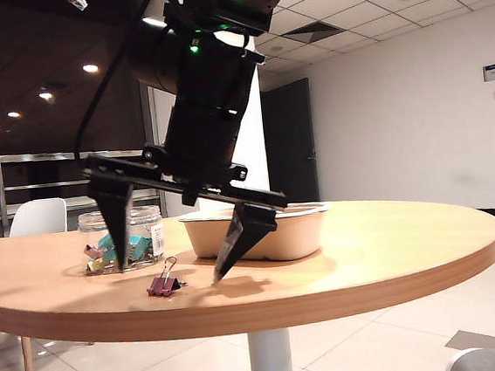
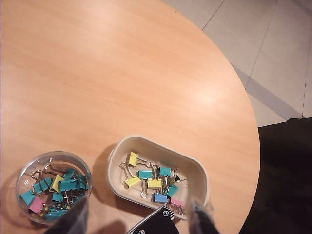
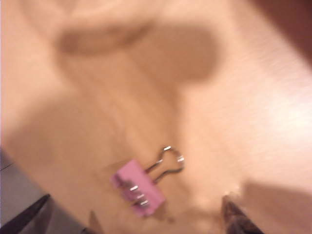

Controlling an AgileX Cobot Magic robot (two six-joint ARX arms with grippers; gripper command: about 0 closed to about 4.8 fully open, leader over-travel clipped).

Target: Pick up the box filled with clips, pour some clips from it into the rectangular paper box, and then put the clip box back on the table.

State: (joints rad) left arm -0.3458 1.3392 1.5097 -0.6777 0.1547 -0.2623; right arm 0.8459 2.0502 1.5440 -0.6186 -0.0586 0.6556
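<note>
A round wood-grain table stands on pale floor tiles. The right gripper spreads wide over a pink clip; the left gripper hangs empty, jaws apart

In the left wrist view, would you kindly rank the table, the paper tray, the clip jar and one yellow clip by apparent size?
1. Table
2. Paper tray
3. Clip jar
4. Yellow clip

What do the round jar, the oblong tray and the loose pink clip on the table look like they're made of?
The jar looks like clear glossy plastic: the clips inside show through its wall. The tray looks like matte beige moulded paper pulp, with a soft rolled rim. The pink clip seems to be painted metal with silver wire handles. It lies on the table between the fingers of the right tool, which is open.
</note>
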